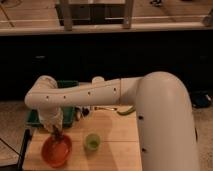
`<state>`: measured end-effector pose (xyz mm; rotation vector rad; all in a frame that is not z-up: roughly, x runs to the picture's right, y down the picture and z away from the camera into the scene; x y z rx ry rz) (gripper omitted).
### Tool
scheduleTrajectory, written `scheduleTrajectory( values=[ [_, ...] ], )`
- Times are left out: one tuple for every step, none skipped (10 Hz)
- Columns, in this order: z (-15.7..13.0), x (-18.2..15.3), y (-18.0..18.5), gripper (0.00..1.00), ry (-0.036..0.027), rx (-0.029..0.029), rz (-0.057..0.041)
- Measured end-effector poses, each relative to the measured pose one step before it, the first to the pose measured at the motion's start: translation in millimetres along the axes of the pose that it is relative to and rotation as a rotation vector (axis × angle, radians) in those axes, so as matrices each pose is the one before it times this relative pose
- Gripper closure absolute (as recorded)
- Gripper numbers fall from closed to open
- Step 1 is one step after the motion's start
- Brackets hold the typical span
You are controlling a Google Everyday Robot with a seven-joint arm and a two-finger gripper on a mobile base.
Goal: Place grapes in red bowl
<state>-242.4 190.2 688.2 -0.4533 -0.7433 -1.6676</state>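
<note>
Grapes (55, 133) are seen as a small dark cluster just above the far rim of the red bowl (56, 150), right beneath the hand (54, 129). Whether the hand is gripping them cannot be told. The bowl sits at the wooden counter's (110, 145) left end, a small green cup (92, 141) beside it. A green bin (35, 118) lies behind.

My gripper (54, 131): one, above the one red bowl (56, 150) at the table's (112, 150) front left corner. One green cup (92, 141), mid-table. One green bin (35, 117), back left edge. One curved green vegetable (126, 110), back edge.
</note>
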Motion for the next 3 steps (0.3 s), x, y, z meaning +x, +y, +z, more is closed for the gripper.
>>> scheduleTrajectory(
  values=[
    [0.68, 0.2, 0.15, 1.0, 0.00028, -0.0009, -0.00704],
    [0.22, 0.69, -0.27, 1.0, 0.00073, -0.00019, -0.00566],
    [0.11, 0.63, -0.11, 1.0, 0.00093, -0.00021, -0.00391]
  ],
)
